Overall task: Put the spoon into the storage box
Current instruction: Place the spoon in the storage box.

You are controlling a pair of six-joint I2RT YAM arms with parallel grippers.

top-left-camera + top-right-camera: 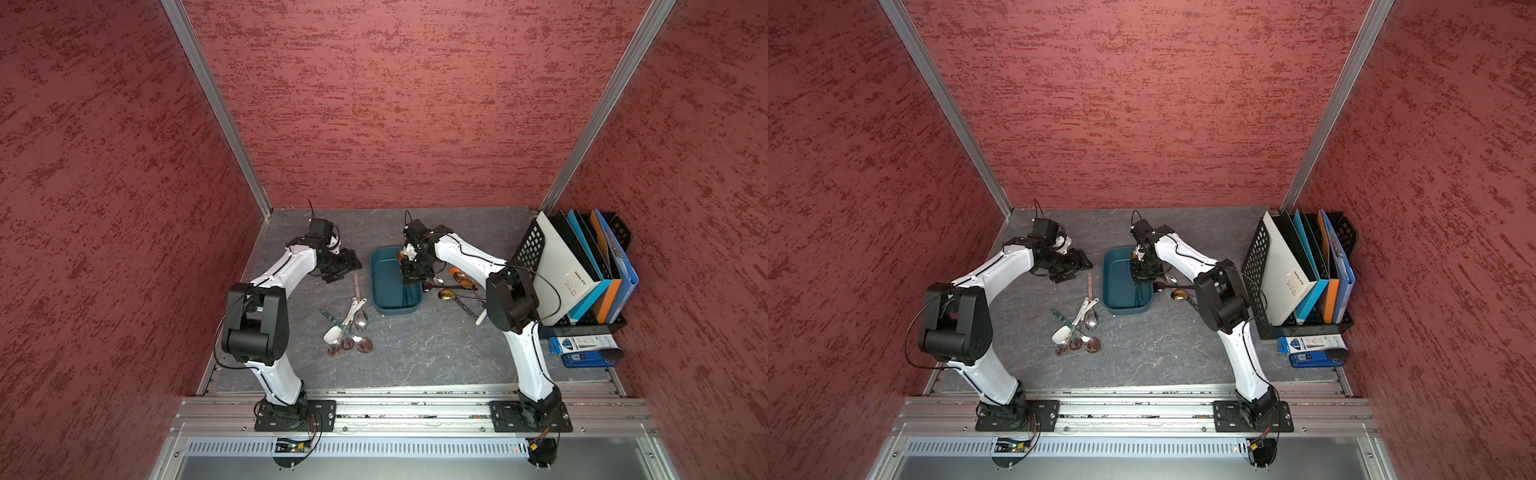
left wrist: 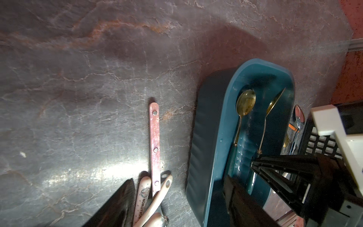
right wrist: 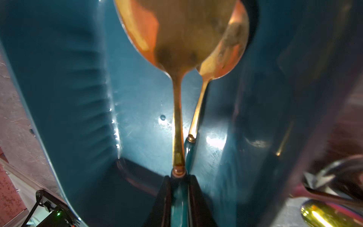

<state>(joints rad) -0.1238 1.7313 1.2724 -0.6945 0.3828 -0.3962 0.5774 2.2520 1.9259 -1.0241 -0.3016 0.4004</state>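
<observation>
Spoon (image 3: 177, 118) looks light, stiff and slick. The right fingers (image 3: 163, 196) pinch its teal handle at bottom centre, over the storage box (image 3: 68, 98). The left fingers (image 2: 117, 208) are spread wide and empty.

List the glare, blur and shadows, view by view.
Left wrist view: white glare on the marbled tabletop, soft shadow beyond the storage box. Right wrist view: the gold spoon in the right gripper has a blurred bowl; highlights dot the box floor. Both top views: evenly lit, sharp.
</observation>
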